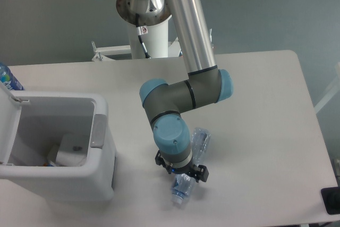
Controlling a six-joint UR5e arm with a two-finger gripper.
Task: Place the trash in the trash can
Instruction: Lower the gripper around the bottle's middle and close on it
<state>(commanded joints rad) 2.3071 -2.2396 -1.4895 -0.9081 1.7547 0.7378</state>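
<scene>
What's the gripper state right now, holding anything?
Gripper: directly over the crushed bottle on the table; the fingers are wide open, holding nothing.

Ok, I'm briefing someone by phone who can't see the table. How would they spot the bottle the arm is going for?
Start at the white trash can at the table's left, then look right to the arm's blue wrist near the front edge. Under the gripper lies the crushed clear bottle, bluish, its white cap toward the table's front edge. The only other bottle, blue-labelled, stands behind the bin.
</scene>
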